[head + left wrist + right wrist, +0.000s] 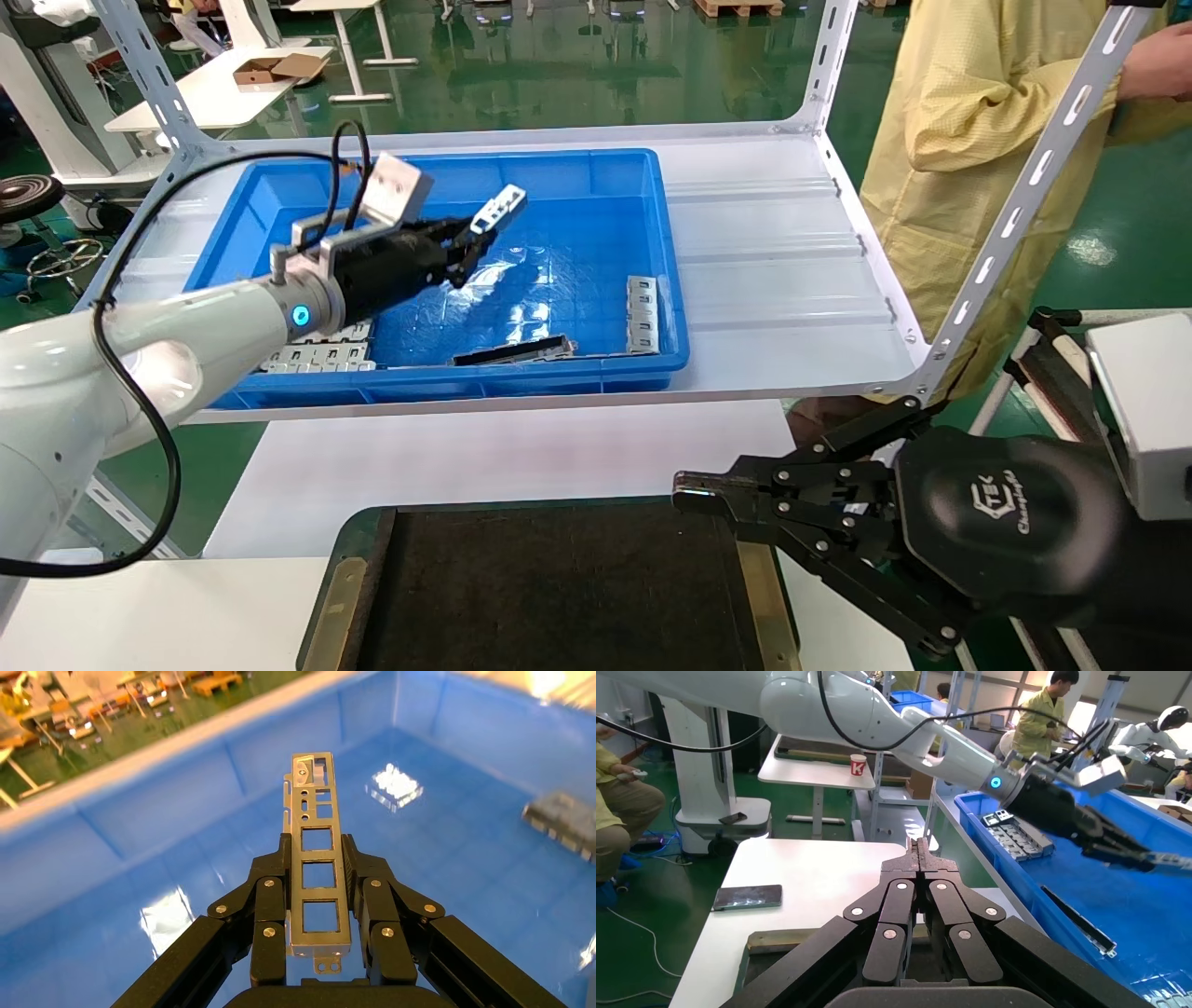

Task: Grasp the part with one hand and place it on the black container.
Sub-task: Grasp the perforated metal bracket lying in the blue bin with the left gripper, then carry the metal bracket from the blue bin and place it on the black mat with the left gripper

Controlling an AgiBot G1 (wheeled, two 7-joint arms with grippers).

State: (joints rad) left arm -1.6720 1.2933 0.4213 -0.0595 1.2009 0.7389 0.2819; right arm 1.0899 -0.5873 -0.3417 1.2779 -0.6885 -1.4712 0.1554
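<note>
- While clamped by left pincer [466,250] above blue bin [596,368], upper left: part [499,209], gripped at one end.
- Could swing, slip or snag bin wall before black container [559,596], lower centre.
- Right pincer [708,499] pressed together, idle.

Count, as my cameras show it:

- My end effectors: two. Left end effector [470,244], clamped on a strip; right end effector [694,492], fingers pressed together on nothing.
- Silver part [498,208] with rectangular cut-outs: one, in my left grip.
- Blue bin [521,382]: one before me; a second blue bin [910,700] shows far behind in my right wrist view.
- Stacks of grey stamped plates: two, one stack [321,352] under my left arm, another stack [643,314] by the bin's right wall.
- Thin dark strip [514,351]: one.
- Black container [549,587]: one.
- Benches: several white benches [484,466].
- Phone [747,897]: one.
- Paper cup [857,764]: one.
</note>
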